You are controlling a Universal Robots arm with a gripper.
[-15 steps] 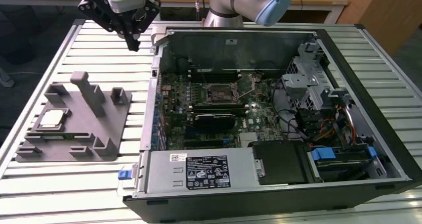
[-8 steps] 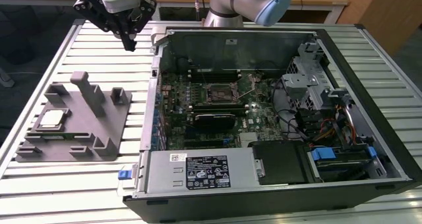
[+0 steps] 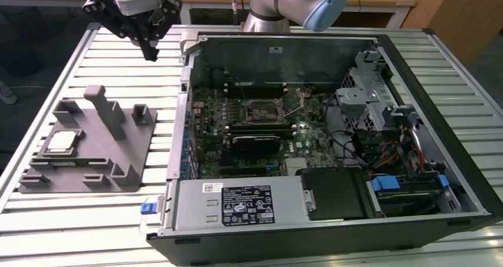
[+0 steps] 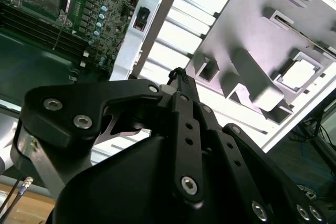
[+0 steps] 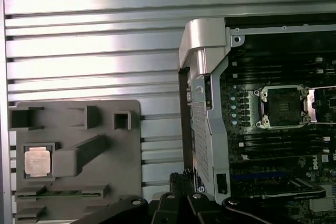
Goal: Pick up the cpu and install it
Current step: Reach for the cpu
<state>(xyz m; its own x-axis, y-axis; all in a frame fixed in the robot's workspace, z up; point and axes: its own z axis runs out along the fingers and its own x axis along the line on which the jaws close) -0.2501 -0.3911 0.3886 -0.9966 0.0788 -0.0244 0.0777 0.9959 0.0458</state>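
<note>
Closest in both wrist views, the tool (image 4: 177,73) points straight down, fingers pressed together on nothing. In the exterior view it hangs over the slatted surface (image 3: 118,61), just beside the far corner of the open computer case (image 3: 314,55). Bare slats separate that case from the gray holder (image 3: 129,140), where the cpu (image 3: 61,142) lies flat in a recess, well apart from the tool. The first wrist view looks down into the open socket (image 5: 283,106).

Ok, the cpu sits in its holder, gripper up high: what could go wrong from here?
1. The gripper is shut; descending like that could knock the cpu in its gray holder.
2. The holder's tall post stands beside the cpu and may catch a finger.
3. The case wall rises between holder and socket.
</note>
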